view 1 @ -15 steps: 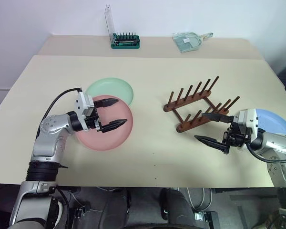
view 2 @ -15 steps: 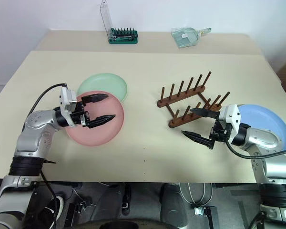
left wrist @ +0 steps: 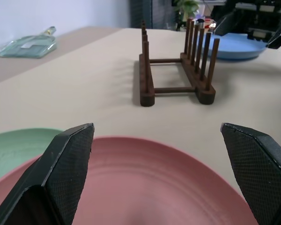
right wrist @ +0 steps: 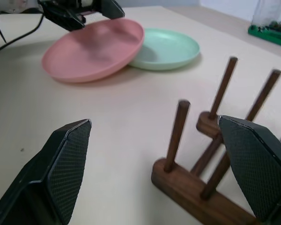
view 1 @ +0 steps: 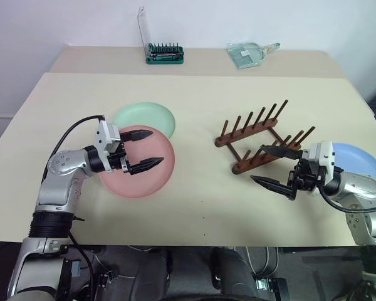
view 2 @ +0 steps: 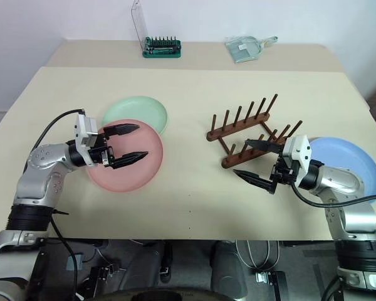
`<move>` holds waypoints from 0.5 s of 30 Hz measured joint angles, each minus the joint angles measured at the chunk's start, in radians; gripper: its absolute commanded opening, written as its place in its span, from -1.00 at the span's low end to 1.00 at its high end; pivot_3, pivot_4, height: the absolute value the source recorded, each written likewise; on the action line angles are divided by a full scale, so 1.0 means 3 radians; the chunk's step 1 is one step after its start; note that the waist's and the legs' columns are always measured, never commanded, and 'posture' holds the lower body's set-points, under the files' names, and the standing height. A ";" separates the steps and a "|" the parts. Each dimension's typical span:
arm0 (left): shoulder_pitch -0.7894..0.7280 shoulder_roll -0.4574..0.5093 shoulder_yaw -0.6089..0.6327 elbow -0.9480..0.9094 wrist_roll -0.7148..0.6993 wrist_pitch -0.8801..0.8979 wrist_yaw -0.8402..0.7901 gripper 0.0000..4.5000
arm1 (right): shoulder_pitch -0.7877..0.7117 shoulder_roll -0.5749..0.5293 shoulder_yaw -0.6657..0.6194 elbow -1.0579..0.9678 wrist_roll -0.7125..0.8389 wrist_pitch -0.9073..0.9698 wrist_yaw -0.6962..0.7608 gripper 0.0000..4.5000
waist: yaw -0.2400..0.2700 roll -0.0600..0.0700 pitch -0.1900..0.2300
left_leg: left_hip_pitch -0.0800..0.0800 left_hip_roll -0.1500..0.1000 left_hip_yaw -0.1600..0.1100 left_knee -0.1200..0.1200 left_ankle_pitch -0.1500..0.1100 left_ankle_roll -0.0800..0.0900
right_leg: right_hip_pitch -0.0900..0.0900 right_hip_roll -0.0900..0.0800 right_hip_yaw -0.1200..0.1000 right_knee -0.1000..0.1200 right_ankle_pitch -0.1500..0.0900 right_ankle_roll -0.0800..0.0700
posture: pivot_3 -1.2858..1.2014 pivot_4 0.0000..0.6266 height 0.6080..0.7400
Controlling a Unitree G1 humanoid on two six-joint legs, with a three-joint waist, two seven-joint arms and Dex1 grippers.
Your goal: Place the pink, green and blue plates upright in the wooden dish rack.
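While a white wall backed it, the beige table (view 1: 194,207) held one empty rack (view 1: 261,137) and three plates: pink (view 1: 151,179) overlapping green (view 1: 147,116), blue (view 2: 357,164) at its right edge. Both grippers, left (view 1: 144,150) and right (view 1: 277,167), hung spread, empty.

The right pincer (view 1: 274,168) is now a little closer to the wooden dish rack (view 1: 261,137). The left pincer (view 1: 144,150) pulls back slightly over the pink plate (view 1: 144,182).
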 measured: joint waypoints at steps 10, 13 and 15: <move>-0.0168 0.0132 0.0146 -0.0089 -0.0285 0.0516 0.0001 1.00 | -0.0267 0.0012 -0.0182 -0.0471 0.0563 0.0457 -0.0251 0.97 | 0.0011 -0.0002 0.0001 | -0.0003 0.0000 -0.0003 0.0001 0.0000 0.0000 | 0.0001 -0.0001 -0.0002 0.0001 0.0000 0.0000 | 0.03 -0.52 1.00; -0.0445 0.0130 0.0050 -0.0246 -0.0301 0.0827 0.0084 1.00 | -0.0324 0.0010 -0.0203 -0.0477 0.0571 0.0486 -0.0301 0.97 | 0.0010 -0.0002 0.0001 | -0.0003 -0.0001 -0.0004 0.0004 0.0000 0.0001 | 0.0003 0.0000 -0.0003 0.0000 0.0000 0.0000 | 0.03 -0.52 1.00; -0.0641 0.0118 -0.0108 -0.0441 -0.0350 0.1246 0.0193 1.00 | -0.0321 -0.0010 -0.0271 -0.0470 0.0643 0.0598 -0.0344 0.97 | 0.0006 -0.0002 0.0001 | -0.0003 -0.0001 -0.0004 0.0004 -0.0001 0.0002 | 0.0003 0.0000 -0.0002 -0.0001 0.0000 0.0001 | 0.03 -0.52 1.00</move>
